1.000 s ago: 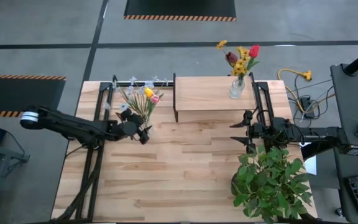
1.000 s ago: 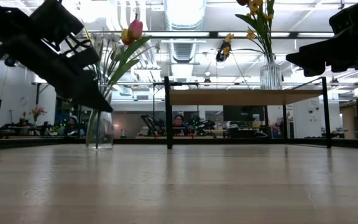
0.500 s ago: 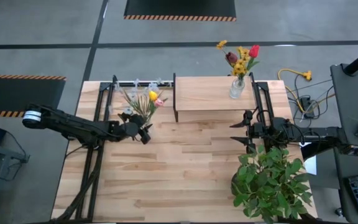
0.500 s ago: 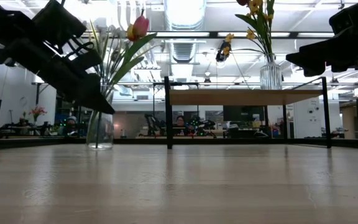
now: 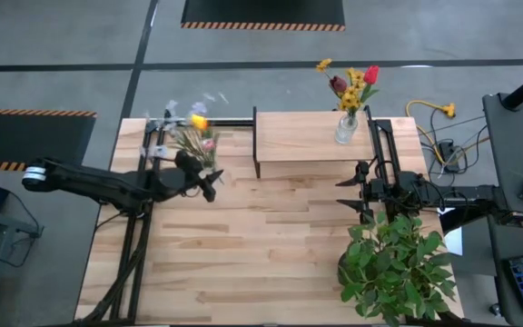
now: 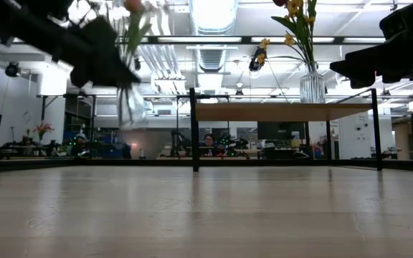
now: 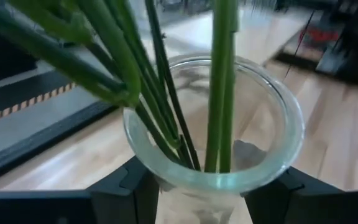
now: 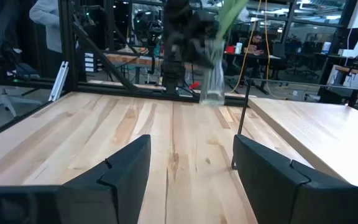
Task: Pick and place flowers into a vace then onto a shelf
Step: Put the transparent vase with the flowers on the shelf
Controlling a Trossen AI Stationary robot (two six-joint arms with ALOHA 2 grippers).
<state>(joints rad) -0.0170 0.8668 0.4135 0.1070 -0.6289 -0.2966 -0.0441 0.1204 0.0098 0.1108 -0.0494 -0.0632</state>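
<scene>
A clear glass vase (image 7: pixel 216 124) with green flower stems (image 7: pixel 219 81) in it hangs above the table's far left part, and my left gripper (image 5: pixel 207 182) is shut on it. The flower heads (image 5: pixel 193 123) stand above it; the vase (image 6: pixel 131 107) is clear of the tabletop in the low view. A second vase of yellow and red flowers (image 5: pixel 352 86) stands on the small wooden shelf (image 5: pixel 307 136) at the far middle. My right gripper (image 5: pixel 352 191) waits open near the shelf's right end, nothing between its fingers (image 8: pixel 123 174). My left gripper pinches the vase's glass wall (image 7: pixel 173 199) just below the rim, one finger (image 7: pixel 135 186) on each side. The fingers come nearly level from the table's left. The vase is lifted clear of the table, its mouth up, the stems standing out of it.
A bushy green leafy plant (image 5: pixel 398 268) stands at the table's near right, close to my right arm. The shelf's black legs (image 6: pixel 193 129) stand just right of the lifted vase. Bare planks (image 5: pixel 261 254) lie across the table's middle and near left.
My left gripper has gone up with the vase. The vase stood on the table at the far left before; now it hangs clear of the tabletop with its flowers. My right arm has kept still.
</scene>
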